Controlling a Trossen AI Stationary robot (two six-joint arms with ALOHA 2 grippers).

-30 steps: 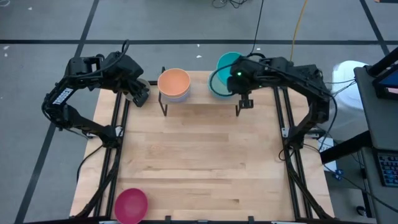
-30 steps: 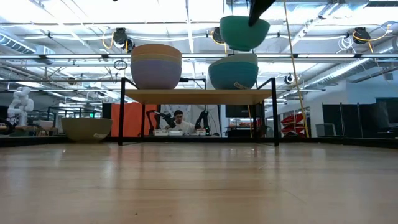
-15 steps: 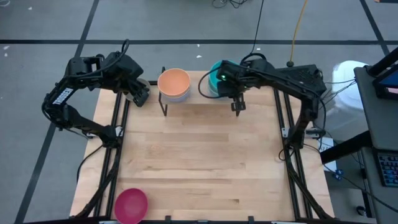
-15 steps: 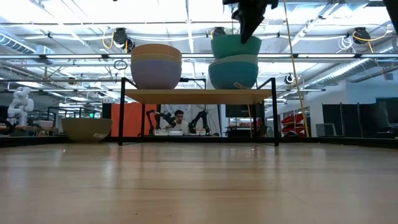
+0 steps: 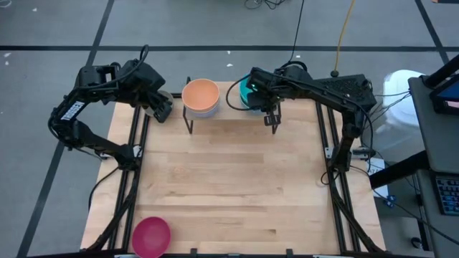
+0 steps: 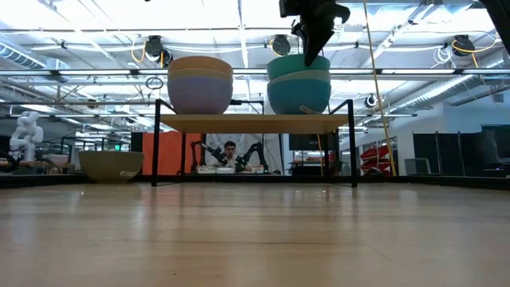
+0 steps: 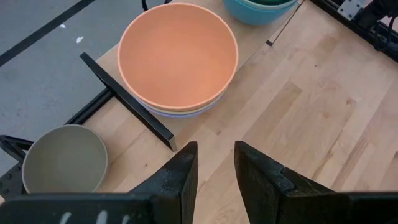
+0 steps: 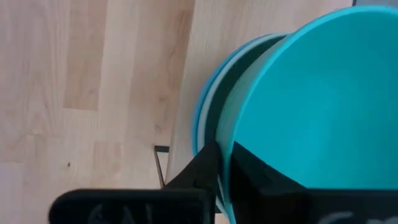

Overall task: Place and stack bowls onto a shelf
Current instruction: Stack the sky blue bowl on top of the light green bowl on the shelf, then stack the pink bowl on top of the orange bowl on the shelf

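My right gripper (image 6: 313, 36) stands over the right part of the shelf (image 6: 255, 122), shut on a teal bowl (image 6: 299, 65). That bowl sits nested atop the cyan stack (image 6: 299, 94). In the high view the right gripper (image 5: 257, 92) hides most of the teal bowl (image 5: 244, 98). An orange-topped stack (image 5: 200, 97) rests on the shelf's left part. My left gripper (image 7: 214, 168) waits open at the table's far left, near an olive-grey bowl (image 7: 62, 158) standing on the table. A magenta bowl (image 5: 151, 236) sits at the near left corner. My right gripper holds the teal bowl by its rim (image 8: 225, 146), on the bowl's right side. One finger (image 8: 252, 174) is inside the bowl and one finger (image 8: 205, 168) outside. The fingers come from above, pointing down. The bowl sits nested in the stack's top bowl on the shelf.
The shelf's black legs (image 5: 190, 126) stand near the table's far edge. A broad stretch of bare wooden tabletop (image 5: 229, 186) lies between the shelf and the near edge. Black frame rails (image 5: 133, 172) run along both sides. A person shows far behind the shelf (image 6: 229, 155).
My right gripper has moved down and toward the table's left and near side, carrying the teal bowl. The bowl hung clear above the cyan stack a second ago and now sits nested in it. The gripper has stayed shut on the rim.
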